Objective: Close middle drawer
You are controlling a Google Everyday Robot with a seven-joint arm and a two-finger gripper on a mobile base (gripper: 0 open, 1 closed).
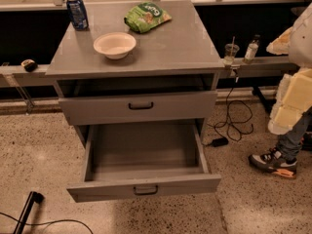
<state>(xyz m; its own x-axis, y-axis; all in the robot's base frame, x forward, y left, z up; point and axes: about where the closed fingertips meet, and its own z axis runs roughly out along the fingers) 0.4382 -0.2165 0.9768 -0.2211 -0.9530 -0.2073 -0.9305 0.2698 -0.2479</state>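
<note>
Middle drawer (144, 152) stood pulled far out of the table (185, 48). Tool was in view, open and empty.

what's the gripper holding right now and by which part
Nothing: the gripper is open and empty. The middle drawer stands pulled open, and nothing touches its black handle.
</note>
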